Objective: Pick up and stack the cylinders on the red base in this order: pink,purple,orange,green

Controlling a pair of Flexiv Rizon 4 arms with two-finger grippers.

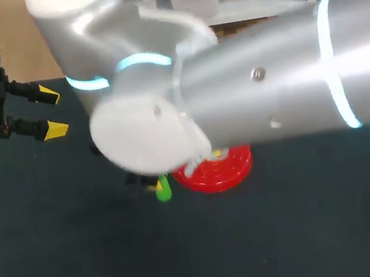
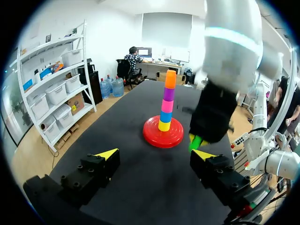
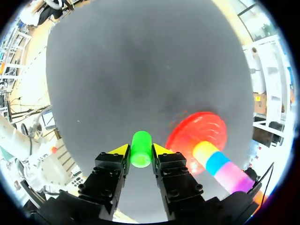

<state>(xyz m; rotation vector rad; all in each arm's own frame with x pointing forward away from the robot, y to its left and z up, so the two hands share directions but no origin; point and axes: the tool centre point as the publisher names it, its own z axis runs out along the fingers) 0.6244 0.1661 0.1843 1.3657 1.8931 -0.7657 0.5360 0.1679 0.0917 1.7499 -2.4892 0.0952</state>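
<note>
1. The right tool is gripping the green cylinder from two sides with its yellow tips. It is holding it low over the counter, just beside the red base near the counter's middle.
2. The stack is standing upright on the base: yellow, blue, pink, purple, with the orange cylinder on top. Green therefore looks like the last piece, and it will probably need lifting above the orange one.
3. The left tool is hanging open and empty near the counter's far left corner, well apart from the base, probably so the right arm has room.
</note>
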